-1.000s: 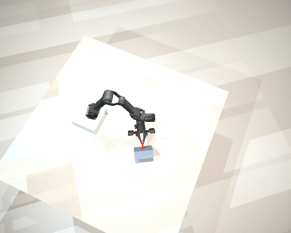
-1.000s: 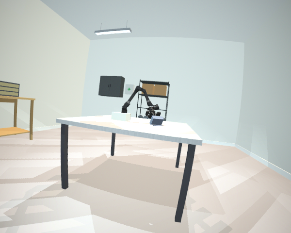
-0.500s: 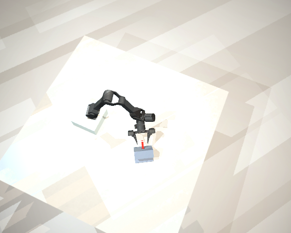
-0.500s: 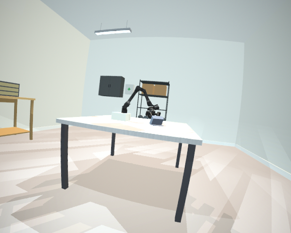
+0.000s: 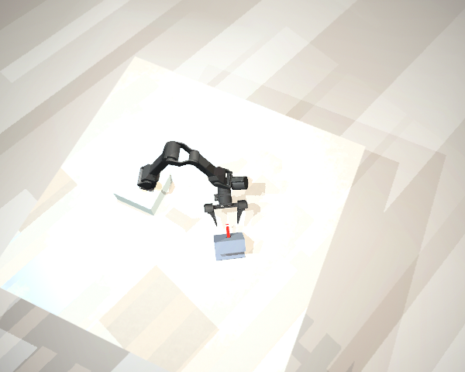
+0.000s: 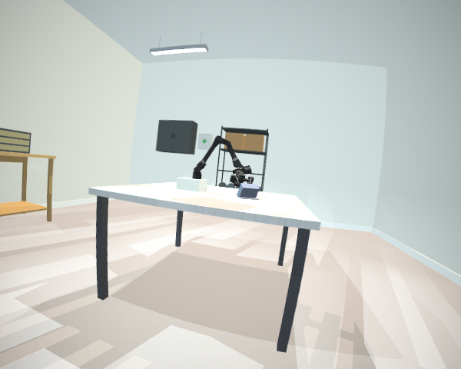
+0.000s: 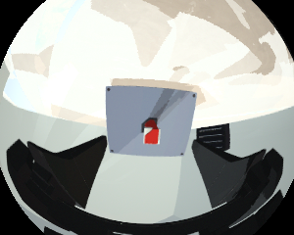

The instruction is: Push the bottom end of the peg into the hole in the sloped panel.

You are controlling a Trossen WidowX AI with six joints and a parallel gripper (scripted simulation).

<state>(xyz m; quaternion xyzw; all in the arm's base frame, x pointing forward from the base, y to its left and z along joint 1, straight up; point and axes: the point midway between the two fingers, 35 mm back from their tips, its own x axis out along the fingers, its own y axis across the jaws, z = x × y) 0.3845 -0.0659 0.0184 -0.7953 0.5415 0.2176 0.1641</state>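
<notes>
While the top view took in most of the table (image 5: pixel 304 136) (image 6: pixel 203 210), its surface read as bright, washed-out white with faint tan patches. The arm (image 5: pixel 202 162) (image 6: pixel 211 154) was matt black, bent in a high arch of chunky cylinders and slim links. Its claw (image 5: pixel 227 223) (image 6: pixel 241 181) (image 7: pixel 150 140) was released, the two tapered fingers spread wide, with nothing gripped. The peg (image 5: pixel 228 232) (image 7: pixel 152 136), a slim red stick, stood in the sloped panel (image 5: pixel 229 246) (image 6: pixel 248 191) (image 7: pixel 124 117), its free end toward the gap between the fingers. The panel's block was blue-grey, flat-faced and sharp-edged. A pale box (image 5: pixel 134 203) (image 6: pixel 190 184) with straight edges sat near the arm's foot.

From the exterior, the table showed a thin slab edge with a plain, pale look, on square dark legs. The block appeared as a small wedge-like solid; the peg was too small to make out. Behind stood a black shelf unit (image 6: pixel 266 162) with brown cartons (image 6: pixel 253 142), beside a smooth dark cabinet (image 6: pixel 176 137) on the wall.

At the wrist, the panel was a smooth grey-blue plate with small dark dots at its corners. The hole (image 7: pixel 145 124) had a dark, angular rim. The peg stuck out of it, its squarish red end edged in white, clear of both angular black fingers. Depth of seating: could not tell.
</notes>
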